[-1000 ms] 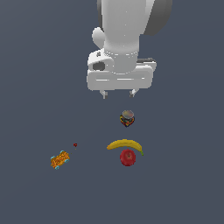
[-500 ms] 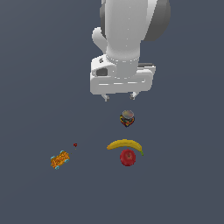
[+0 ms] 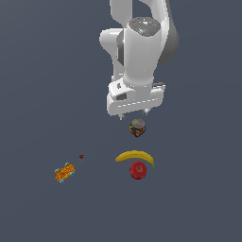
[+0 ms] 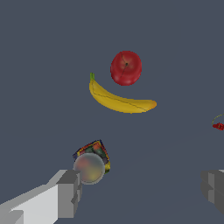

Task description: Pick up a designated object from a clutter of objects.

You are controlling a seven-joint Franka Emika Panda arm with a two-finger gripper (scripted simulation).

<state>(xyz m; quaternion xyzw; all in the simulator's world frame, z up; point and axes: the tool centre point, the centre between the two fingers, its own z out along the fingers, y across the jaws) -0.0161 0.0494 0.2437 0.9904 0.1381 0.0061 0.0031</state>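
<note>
The designated object, a small mosaic block (image 3: 137, 128) with a greyish rounded top, sits on the dark floor just below the white arm in the exterior view; it also shows in the wrist view (image 4: 91, 162). My gripper (image 3: 133, 113) hangs above and slightly behind it, open and empty, with both fingers (image 4: 68, 192) spread wide in the wrist view. The block lies close to one finger, not between the two. The clutter holds a yellow banana (image 3: 135, 156), a red apple (image 3: 138, 170), an orange packet with cyan edges (image 3: 64, 172) and a tiny red item (image 3: 81, 156).
The banana (image 4: 120, 99) and apple (image 4: 126, 67) lie together beyond the block in the wrist view. The tiny red item (image 4: 218, 126) shows at that view's edge. The packet lies apart at the exterior view's left. Dark plain floor surrounds everything.
The arm has come lower and shifted toward the mosaic block. The objects have not moved.
</note>
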